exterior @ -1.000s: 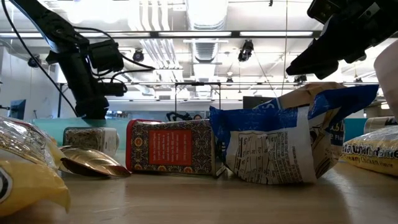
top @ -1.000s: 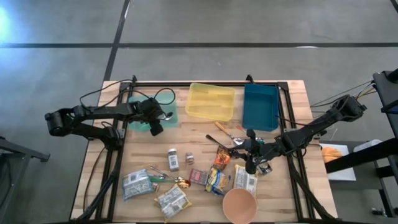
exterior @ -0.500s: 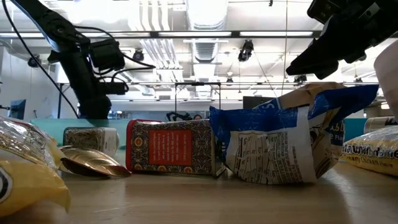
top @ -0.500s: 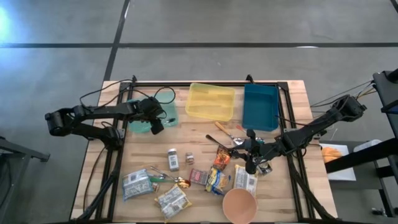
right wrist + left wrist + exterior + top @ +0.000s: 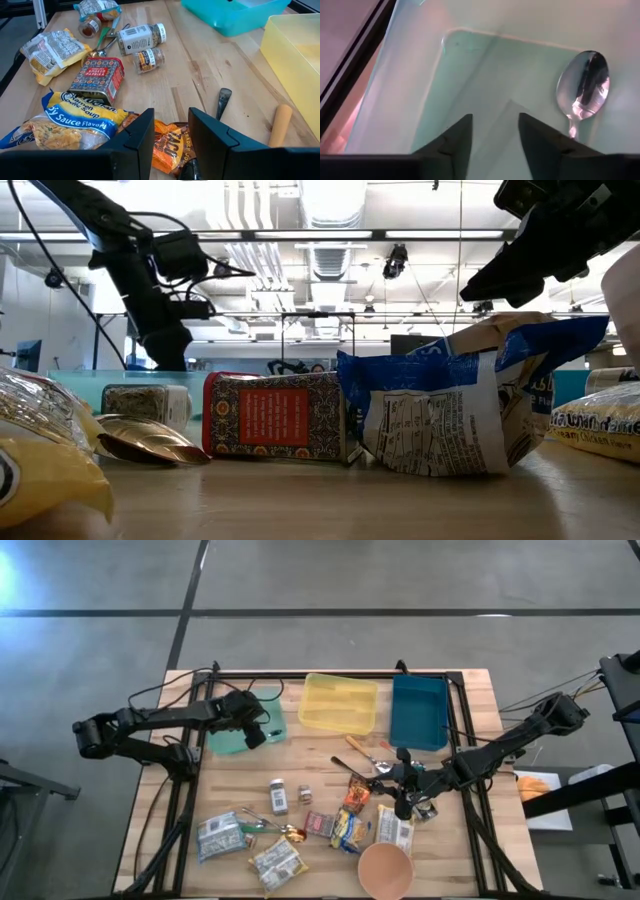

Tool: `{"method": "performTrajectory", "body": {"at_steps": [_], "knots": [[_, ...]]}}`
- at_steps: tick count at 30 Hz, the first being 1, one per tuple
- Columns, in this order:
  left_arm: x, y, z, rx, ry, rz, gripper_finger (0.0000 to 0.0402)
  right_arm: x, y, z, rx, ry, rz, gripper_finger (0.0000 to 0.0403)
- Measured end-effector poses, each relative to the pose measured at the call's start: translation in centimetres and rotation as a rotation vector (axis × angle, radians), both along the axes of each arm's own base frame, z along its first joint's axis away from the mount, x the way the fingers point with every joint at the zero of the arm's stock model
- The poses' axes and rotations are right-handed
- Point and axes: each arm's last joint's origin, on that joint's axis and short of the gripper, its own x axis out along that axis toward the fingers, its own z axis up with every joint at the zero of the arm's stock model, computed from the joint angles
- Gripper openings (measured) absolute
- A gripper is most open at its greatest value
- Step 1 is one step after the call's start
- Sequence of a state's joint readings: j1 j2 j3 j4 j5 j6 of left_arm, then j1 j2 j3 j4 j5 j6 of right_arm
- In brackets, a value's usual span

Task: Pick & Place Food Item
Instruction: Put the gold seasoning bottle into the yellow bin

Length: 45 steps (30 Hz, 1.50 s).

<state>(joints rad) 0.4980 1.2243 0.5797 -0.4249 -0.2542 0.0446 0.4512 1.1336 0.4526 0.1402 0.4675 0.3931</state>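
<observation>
The left gripper (image 5: 494, 131) hangs over the green bin (image 5: 232, 740), fingers a little spread and holding nothing; a spoon (image 5: 583, 91) lies in the bin. The right gripper (image 5: 170, 131) hovers above an orange snack bag (image 5: 167, 142), fingers parted and, it seems, not touching it. Other food packets (image 5: 277, 862) lie near the table's front.

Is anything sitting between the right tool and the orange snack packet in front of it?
Yes, a black spoon: the right tool hovers open with the orange snack packet directly ahead, partly covered; the noodle soup packet lies beside it.
</observation>
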Motion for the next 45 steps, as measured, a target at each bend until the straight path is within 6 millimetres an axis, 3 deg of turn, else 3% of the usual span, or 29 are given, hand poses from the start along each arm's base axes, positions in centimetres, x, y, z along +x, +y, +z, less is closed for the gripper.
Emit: {"method": "performTrajectory", "body": {"at_steps": [5,7,14,21,30,40,45], "knots": [[0.6,0.2,1.4,-0.038,-0.086,0.101,0.0033,0.0,0.0,0.0,-0.003,-0.001,-0.006,0.0119],[0.9,0.2,2.2,-0.058,-0.153,0.138,0.001,0.0,-0.1,0.0,-0.01,-0.008,-0.028,0.0119],[2.4,-2.0,4.8,-0.022,-0.364,0.022,0.0006,0.7,-1.0,1.0,0.067,0.006,-0.188,0.0119],[4.0,-4.5,6.8,0.022,-0.572,-0.124,0.0006,1.0,-2.1,5.5,0.209,0.181,-0.428,0.0119],[4.0,-5.3,6.2,0.011,-0.569,-0.159,0.0005,-0.5,-2.2,9.9,0.465,0.434,-0.708,0.0119],[4.0,-5.3,6.2,0.043,-0.562,-0.192,0.0005,0.7,-0.5,9.0,0.6,0.804,-0.725,0.0119],[4.0,-5.3,6.2,0.042,-0.559,-0.192,0.0005,1.3,0.1,8.0,0.564,0.922,-0.674,0.0119]]}}
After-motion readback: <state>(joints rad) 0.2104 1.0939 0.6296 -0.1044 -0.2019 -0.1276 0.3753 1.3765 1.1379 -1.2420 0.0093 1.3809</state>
